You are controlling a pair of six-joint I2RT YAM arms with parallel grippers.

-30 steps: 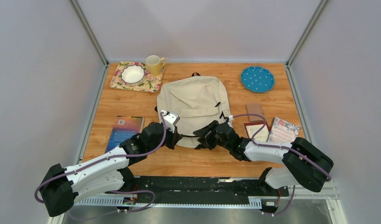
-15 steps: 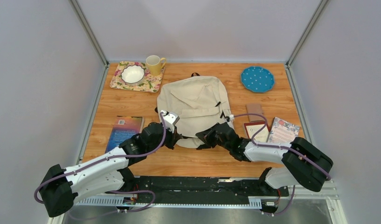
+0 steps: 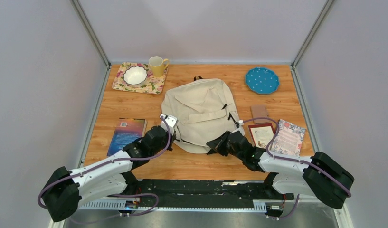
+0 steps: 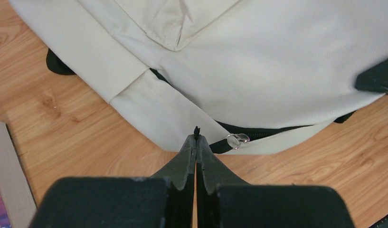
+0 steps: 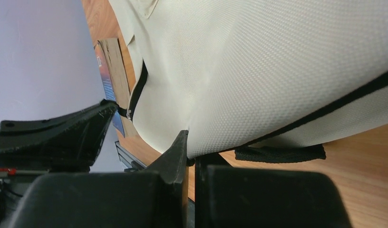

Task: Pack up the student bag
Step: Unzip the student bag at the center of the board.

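The cream student bag (image 3: 199, 109) lies flat in the middle of the table, its black top loop toward the far side. My left gripper (image 3: 171, 141) is at the bag's near left corner. In the left wrist view the left gripper (image 4: 196, 137) is shut on a small black tab (image 4: 196, 129) at the bag's (image 4: 277, 80) near edge, just left of a metal zip ring (image 4: 237, 140). My right gripper (image 3: 215, 147) is at the near right corner. In its wrist view the right gripper (image 5: 192, 142) is shut on a fold of the bag's cream fabric (image 5: 277, 71), lifted off the wood.
A blue book (image 3: 127, 134) lies left of the bag. At the far left are a floral tray (image 3: 119, 80) with a white bowl (image 3: 135, 74) and a yellow mug (image 3: 157, 65). On the right are a blue plate (image 3: 262, 80), a brown wallet (image 3: 259, 113), a red-framed card (image 3: 261, 134) and a floral notebook (image 3: 289, 137).
My right gripper has shut on the bag's near edge and drawn back toward the near right. The bag has shifted and turned slightly. My left arm has pulled back a little.
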